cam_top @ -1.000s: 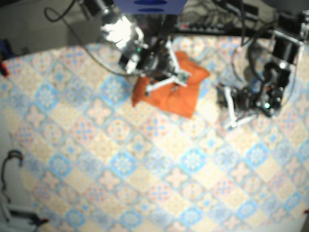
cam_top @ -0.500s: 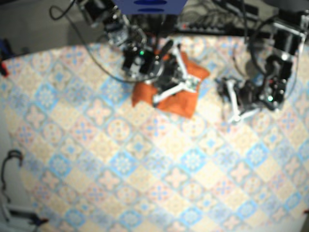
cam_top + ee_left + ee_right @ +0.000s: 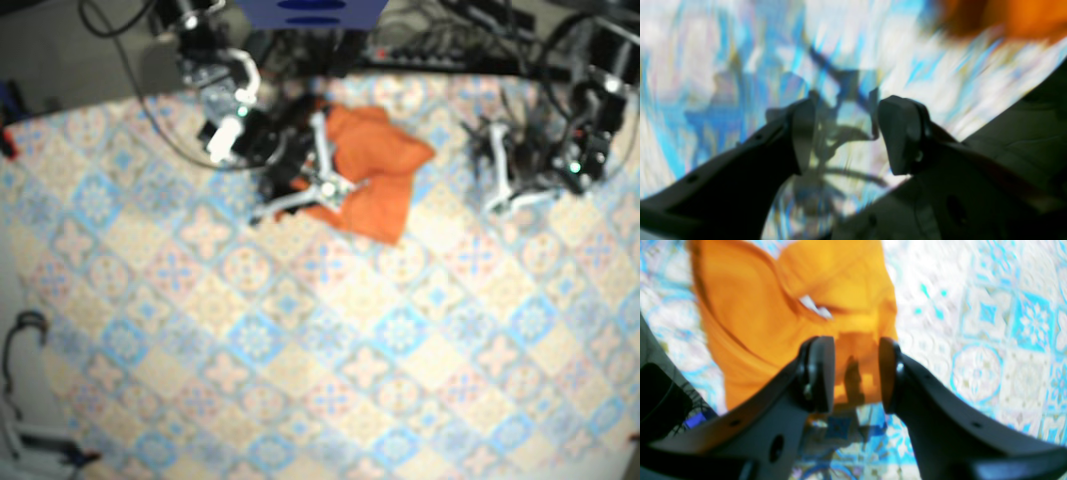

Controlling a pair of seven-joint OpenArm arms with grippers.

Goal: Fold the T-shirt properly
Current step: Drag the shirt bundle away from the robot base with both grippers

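The orange T-shirt [image 3: 375, 175] lies as a folded bundle at the back middle of the patterned tablecloth [image 3: 300, 340]. My right gripper [image 3: 318, 182] hovers over the bundle's left edge. In the right wrist view the right gripper [image 3: 857, 373] is open and empty, with the T-shirt [image 3: 790, 306] spread ahead of and below its fingers. My left gripper [image 3: 496, 180] is off to the shirt's right, apart from it. The blurred left wrist view shows the left gripper [image 3: 840, 133] open over bare cloth, with the T-shirt [image 3: 1023, 16] only as an orange patch at the top right.
Cables and dark equipment [image 3: 440, 45] run along the table's far edge behind the shirt. A cable loop [image 3: 25, 335] hangs off the table's left side. The patterned cloth stretches across the whole front half.
My right gripper has slid left across the shirt to its left edge. The left arm has drawn back toward the far right. The shirt bundle keeps its place.
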